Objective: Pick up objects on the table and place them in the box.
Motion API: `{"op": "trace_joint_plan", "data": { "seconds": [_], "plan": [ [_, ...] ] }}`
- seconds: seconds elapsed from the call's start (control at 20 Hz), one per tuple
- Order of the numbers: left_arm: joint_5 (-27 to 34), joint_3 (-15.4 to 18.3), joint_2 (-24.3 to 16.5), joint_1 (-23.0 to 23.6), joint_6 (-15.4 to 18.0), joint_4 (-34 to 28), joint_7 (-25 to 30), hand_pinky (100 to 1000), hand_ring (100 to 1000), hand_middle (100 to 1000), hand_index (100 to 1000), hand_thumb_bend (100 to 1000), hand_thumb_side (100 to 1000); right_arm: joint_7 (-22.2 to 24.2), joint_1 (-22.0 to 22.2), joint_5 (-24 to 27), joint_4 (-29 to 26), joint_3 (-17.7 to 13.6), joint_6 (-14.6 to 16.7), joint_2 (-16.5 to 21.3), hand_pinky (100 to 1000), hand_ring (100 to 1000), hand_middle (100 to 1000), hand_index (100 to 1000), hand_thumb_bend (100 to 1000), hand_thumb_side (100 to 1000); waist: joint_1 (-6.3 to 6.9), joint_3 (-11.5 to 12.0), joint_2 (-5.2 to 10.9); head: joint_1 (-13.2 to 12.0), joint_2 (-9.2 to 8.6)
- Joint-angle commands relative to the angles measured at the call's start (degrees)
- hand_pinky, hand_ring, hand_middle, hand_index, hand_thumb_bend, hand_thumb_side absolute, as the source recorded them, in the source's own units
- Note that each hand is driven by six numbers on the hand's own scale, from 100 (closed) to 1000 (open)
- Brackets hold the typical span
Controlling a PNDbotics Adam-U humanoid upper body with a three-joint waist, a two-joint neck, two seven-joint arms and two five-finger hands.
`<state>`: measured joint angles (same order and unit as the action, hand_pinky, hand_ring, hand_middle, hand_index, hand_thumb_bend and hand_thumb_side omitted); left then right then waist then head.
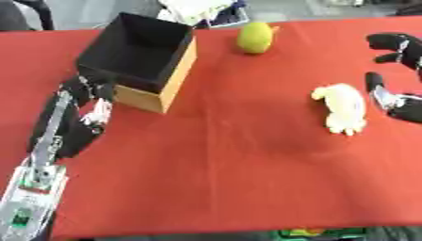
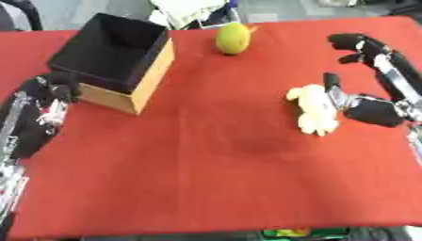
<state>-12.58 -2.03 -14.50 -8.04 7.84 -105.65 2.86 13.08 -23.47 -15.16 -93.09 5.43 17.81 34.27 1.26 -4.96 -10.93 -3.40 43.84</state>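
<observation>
Fingers (image 2: 350,40) of the black right hand (image 2: 375,110) spread apart, thumb just beside a pale cream soft toy (image 2: 313,109) lying on the red tablecloth (image 2: 214,160). Left hand (image 1: 86,89), fingers curled on nothing, sits against the open wooden box with black lining (image 1: 144,56). A yellow-green round fruit (image 1: 255,37) lies beyond.

1. Box (image 1: 144,59): open-topped, black inside, tan outer walls; upright at the far left of the red surface (image 1: 239,150), turned askew to its edges; interior appears dark, contents not discernible.
2. Yellow-green fruit (image 1: 255,37): rounded, lemon-like; lies near the far edge, right of the box and well apart from it.
3. Cream toy (image 2: 315,110): soft, lumpy, pale yellow-white, elongated toward the viewer; lies at the right of the surface, well apart from box and fruit.
</observation>
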Motion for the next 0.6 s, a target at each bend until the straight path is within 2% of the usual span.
{"op": "trace_joint_plan", "data": {
  "seconds": [0.05, 0.3, 0.6],
  "plan": [
    [0.26, -0.08, -1.14, -0.20, 0.07, -0.83, 0.23, 640, 645, 621, 765, 100, 597, 1.96, -2.02, -0.66, 1.80, 0.91, 1.03, 4.71, 803, 913, 896, 951, 132, 482, -0.26, 0.00, 0.92, 0.16, 0.27],
    [0.21, -0.11, -1.29, -0.05, 0.08, -0.78, 0.32, 639, 645, 622, 766, 100, 599, 5.85, -3.78, -1.19, 4.51, 2.61, 2.63, 7.82, 817, 922, 900, 955, 176, 537, -0.50, 0.15, 1.04, 0.14, 0.27],
    [0.20, -0.17, -1.38, 0.02, 0.07, -0.64, 0.46, 640, 645, 622, 766, 100, 601, 12.12, -5.55, -1.24, 7.38, 4.08, 4.47, 9.73, 830, 928, 904, 954, 207, 594, -0.76, 0.18, 1.16, 0.03, 0.27]
  ]
}}
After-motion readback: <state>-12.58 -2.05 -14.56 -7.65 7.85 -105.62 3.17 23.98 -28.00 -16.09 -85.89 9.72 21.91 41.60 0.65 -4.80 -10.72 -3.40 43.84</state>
